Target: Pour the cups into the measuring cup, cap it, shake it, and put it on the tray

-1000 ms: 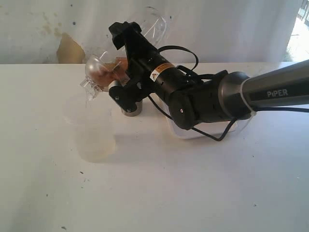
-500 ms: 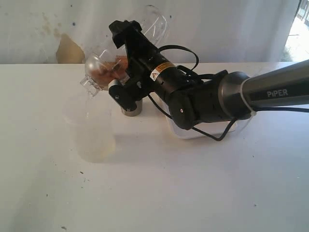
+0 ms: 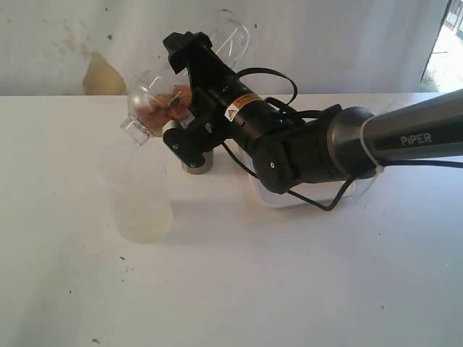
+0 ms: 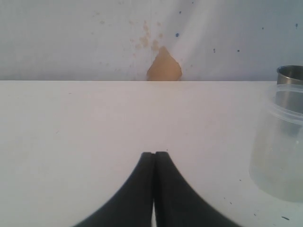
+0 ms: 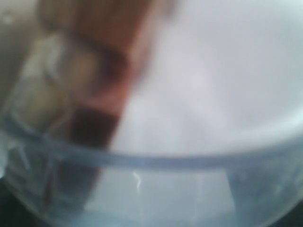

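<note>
Pouring is looking like the step in hand, and it is calling for a steady tilt and a firm squeeze so the clear plastic cup stays over the measuring cup. The right gripper [image 3: 187,92] is clamping its wide-spread fingers across the clear plastic cup [image 3: 233,36], tilted mouth-down over the measuring cup on the table. The left gripper [image 4: 154,163] is pressing its fingers together on nothing.

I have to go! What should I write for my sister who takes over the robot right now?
Left claw: shut, empty.
Right claw: gripping a clear plastic cup, tilted over the measuring cup, which stands uncapped on the table.
Tapered steel tumbler stands on the table; flat white tray lies under the right arm.
Under way: pouring. Left: finish pouring, cap, shake, set on tray.
</note>
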`<state>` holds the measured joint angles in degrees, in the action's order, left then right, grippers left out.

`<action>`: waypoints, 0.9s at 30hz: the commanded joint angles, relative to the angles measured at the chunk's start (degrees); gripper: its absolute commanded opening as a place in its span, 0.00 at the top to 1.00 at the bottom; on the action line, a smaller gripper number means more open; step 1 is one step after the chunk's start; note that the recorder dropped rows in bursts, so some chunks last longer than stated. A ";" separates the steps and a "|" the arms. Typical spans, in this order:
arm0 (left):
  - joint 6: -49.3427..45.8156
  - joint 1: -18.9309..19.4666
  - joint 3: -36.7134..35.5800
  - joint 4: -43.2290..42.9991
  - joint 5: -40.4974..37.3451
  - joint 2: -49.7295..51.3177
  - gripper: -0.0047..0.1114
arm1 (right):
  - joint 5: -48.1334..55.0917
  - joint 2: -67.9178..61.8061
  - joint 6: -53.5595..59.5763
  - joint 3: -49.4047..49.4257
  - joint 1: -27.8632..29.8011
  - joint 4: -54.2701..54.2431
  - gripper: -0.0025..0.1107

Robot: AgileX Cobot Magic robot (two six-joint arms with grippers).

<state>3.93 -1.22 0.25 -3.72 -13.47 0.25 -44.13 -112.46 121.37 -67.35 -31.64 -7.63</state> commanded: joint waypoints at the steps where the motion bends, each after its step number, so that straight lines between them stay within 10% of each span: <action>1: 0.14 -0.08 -0.25 -0.03 0.10 -0.25 0.96 | -0.45 0.94 0.32 -0.55 0.28 -0.68 0.98; 27: 0.14 -0.08 -0.25 -0.03 0.10 -0.25 0.96 | 0.35 0.94 0.75 -4.00 1.67 3.04 0.98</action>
<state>3.93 -1.22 0.25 -3.72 -13.47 0.25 -41.69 -112.46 121.37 -70.63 -30.34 -8.27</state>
